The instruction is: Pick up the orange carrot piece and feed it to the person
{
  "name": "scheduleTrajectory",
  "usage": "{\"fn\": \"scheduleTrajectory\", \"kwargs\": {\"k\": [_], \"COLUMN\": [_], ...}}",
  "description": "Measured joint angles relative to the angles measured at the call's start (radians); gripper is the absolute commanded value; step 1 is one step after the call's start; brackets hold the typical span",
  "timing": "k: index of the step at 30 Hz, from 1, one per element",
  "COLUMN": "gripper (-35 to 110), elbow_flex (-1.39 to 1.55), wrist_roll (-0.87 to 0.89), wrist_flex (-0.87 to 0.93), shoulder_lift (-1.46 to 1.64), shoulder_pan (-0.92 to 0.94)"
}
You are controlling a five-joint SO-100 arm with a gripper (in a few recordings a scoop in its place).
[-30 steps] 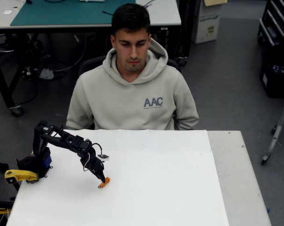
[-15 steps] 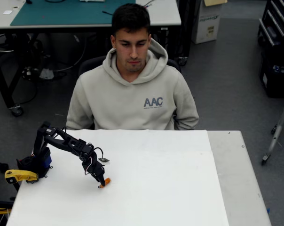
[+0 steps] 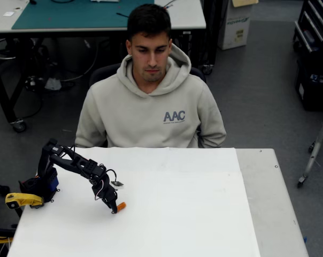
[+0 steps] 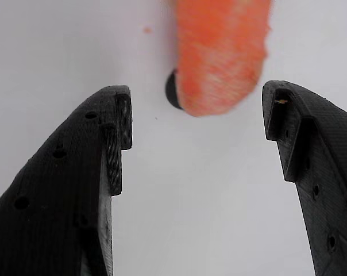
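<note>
In the wrist view the gripper [image 4: 196,115] stands with its two black fingers [image 4: 104,138] spread partly apart, nothing clamped between them. The orange carrot piece [image 4: 222,52] lies on the white tabletop [image 4: 191,218] just beyond the fingertips, its near end reaching into the gap but touching neither finger; a small dark spot sits at its left edge. From the overhead view the gripper [image 3: 114,207] points down at the tabletop [image 3: 193,214] in the left part of the white sheet, with the orange carrot piece [image 3: 121,205] just to its right, lying on the surface. The black arm [image 3: 76,165] bends back to its base at the left edge, near a yellow clamp part [image 3: 22,199]. Farther back, the person [image 3: 151,101] sits behind the tabletop in a beige-grey hoodie, head tilted downward
</note>
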Motion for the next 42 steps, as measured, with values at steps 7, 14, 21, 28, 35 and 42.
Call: {"fn": "scheduleTrajectory", "kwargs": {"k": [7, 14, 21, 28, 35, 42], "gripper": [18, 18, 18, 17, 7, 5], "elbow_flex": [-0.009, -0.009, -0.032, -0.140, -0.150, -0.155], "wrist_roll": [0.000, 0.011, 0.012, 0.012, 0.000, 0.000], "wrist_flex": [0.000, 0.000, 0.000, 0.000, 0.000, -0.002], "shoulder_lift": [-0.008, -0.008, -0.009, -0.034, -0.071, -0.126], "shoulder_pan": [-0.006, -0.006, -0.006, -0.017, -0.023, -0.018]}}
